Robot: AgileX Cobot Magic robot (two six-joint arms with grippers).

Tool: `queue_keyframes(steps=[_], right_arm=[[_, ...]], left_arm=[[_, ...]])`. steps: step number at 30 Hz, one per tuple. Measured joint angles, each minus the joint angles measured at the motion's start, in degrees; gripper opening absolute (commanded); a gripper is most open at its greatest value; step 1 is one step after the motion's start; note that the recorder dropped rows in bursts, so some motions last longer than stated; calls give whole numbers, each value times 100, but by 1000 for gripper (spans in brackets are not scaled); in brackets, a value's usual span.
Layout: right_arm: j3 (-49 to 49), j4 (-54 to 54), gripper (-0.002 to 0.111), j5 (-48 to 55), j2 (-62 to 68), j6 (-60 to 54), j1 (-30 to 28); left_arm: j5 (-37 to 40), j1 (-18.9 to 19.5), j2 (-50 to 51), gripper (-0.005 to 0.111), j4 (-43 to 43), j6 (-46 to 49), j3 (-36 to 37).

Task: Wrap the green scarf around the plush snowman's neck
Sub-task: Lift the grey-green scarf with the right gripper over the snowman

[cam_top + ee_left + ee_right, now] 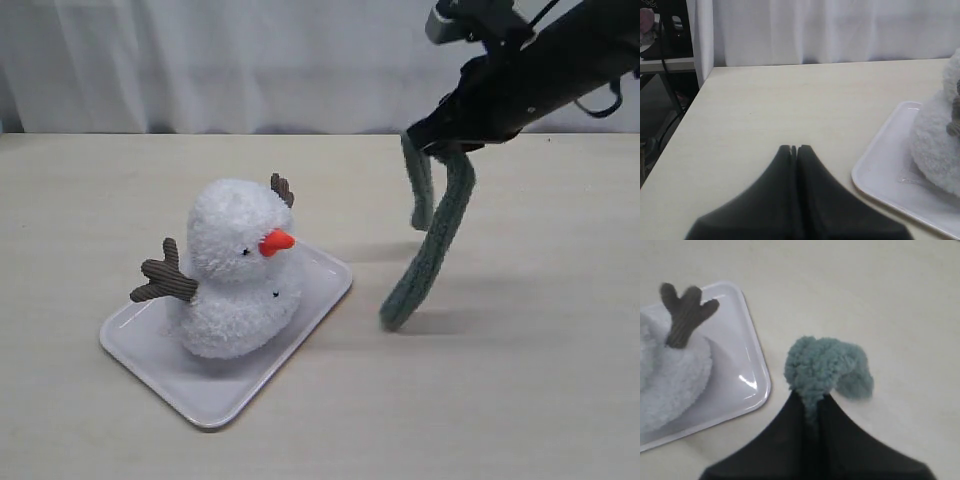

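The green scarf (432, 235) hangs from the right gripper (440, 147), whose jaws are clamped on it at a fold. Two strands drop from there, a short one behind and a long one slanting down toward the tabletop (520, 400). The long strand's lower end seems to rest on the surface, though the view does not settle that. The scarf hangs over the right half of the table, nearer the far edge, apart from the tray's right corner.

The plush snowman (240, 270) sits upright on a white tray (225, 392) left of the table's middle. Its carrot nose points toward the scarf and its brown twig arms are spread. Scarf and snowman do not touch.

The left gripper (794, 149) has its jaws pressed together on nothing, well above bare table beside the tray's rim, toward the table's left edge.
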Motion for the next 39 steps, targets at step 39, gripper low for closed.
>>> queue_keyframes(steps=[39], right_arm=[[542, -2627, 4, 1123, -1513, -5353, 4652]], left_arm=[[0, 0, 0, 0, 0, 0, 0]])
